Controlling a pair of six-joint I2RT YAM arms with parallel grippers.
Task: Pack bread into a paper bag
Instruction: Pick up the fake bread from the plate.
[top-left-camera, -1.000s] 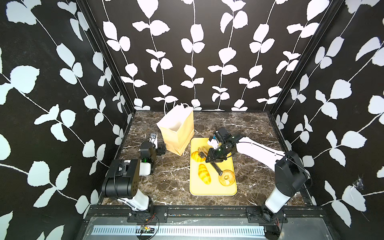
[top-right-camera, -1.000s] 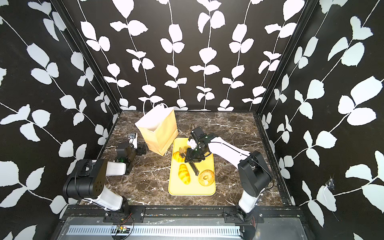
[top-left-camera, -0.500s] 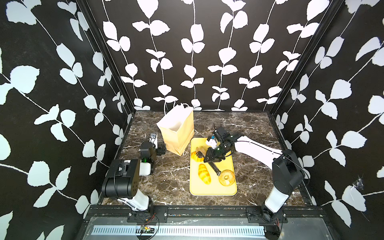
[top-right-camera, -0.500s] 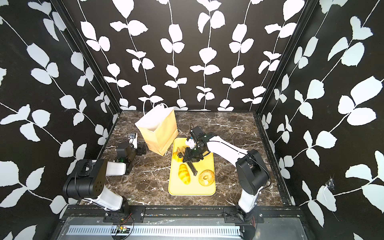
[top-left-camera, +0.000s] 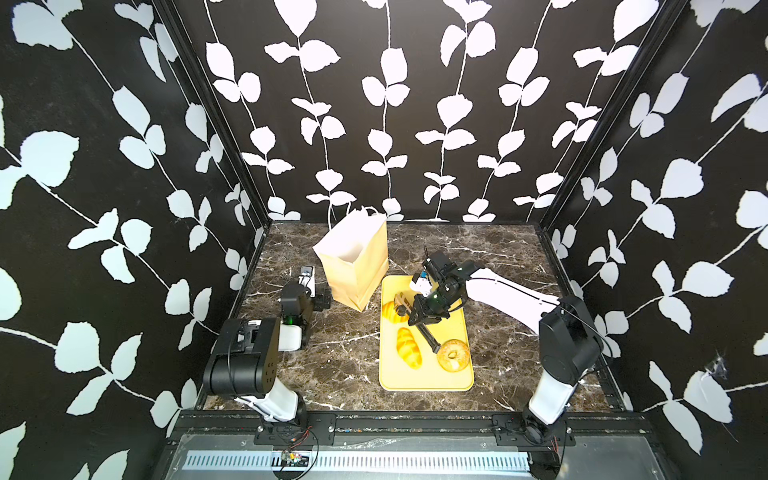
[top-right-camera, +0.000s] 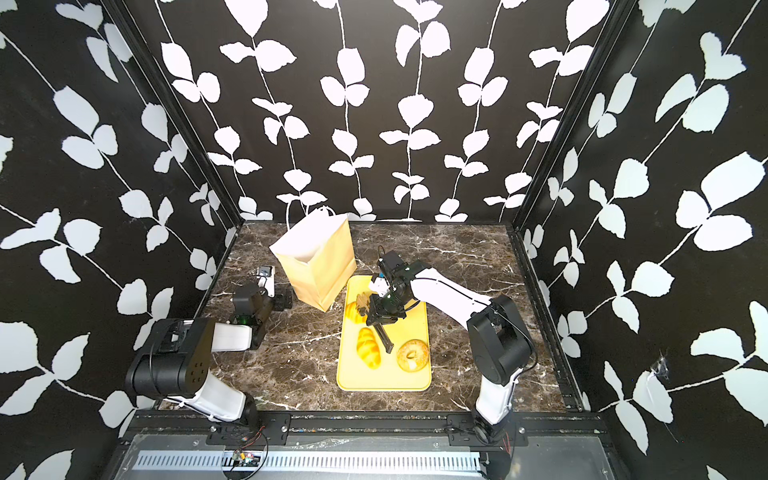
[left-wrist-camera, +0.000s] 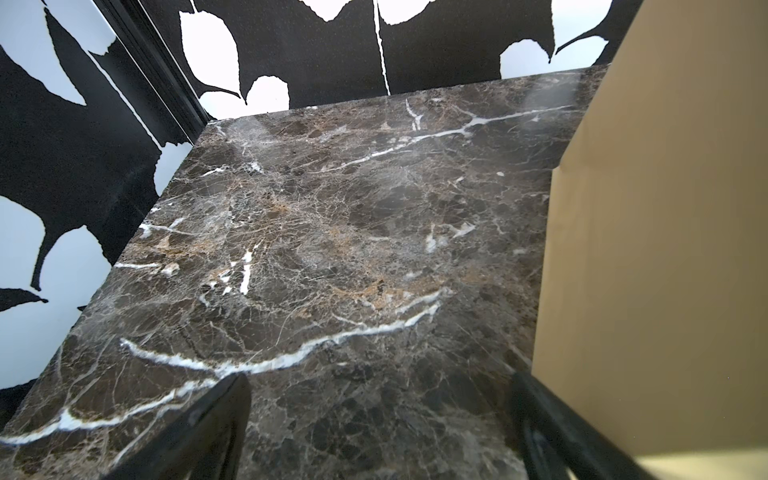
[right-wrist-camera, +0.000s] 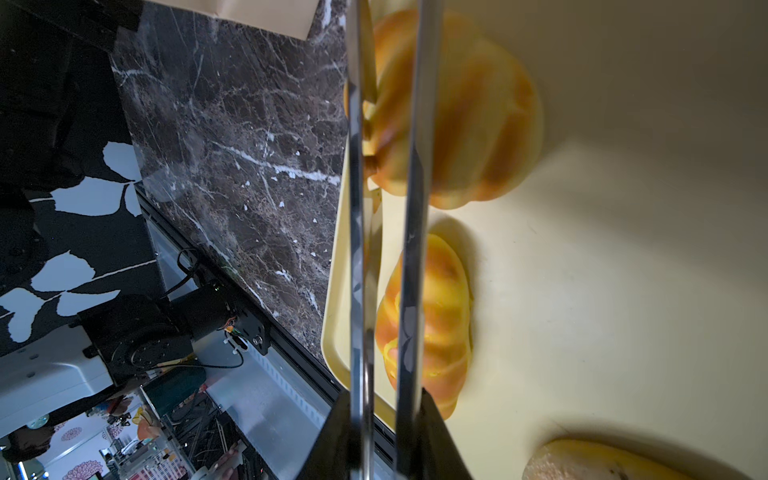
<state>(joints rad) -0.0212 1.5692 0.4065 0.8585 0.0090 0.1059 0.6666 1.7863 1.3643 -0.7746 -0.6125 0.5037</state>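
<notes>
Right wrist view: your right gripper (right-wrist-camera: 384, 424) clamps tongs (right-wrist-camera: 417, 187), blades straddling scored roll (right-wrist-camera: 478, 124), likely for lift into paper bag (top-left-camera: 357, 266); left gripper (left-wrist-camera: 380, 382) spread, empty.

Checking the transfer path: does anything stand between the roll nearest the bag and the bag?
Nothing visible does. The roll lies at the corner of the tray next to the bag, with only bare tray and table between. The bag stands upright, so the roll must clear its near wall.
</notes>
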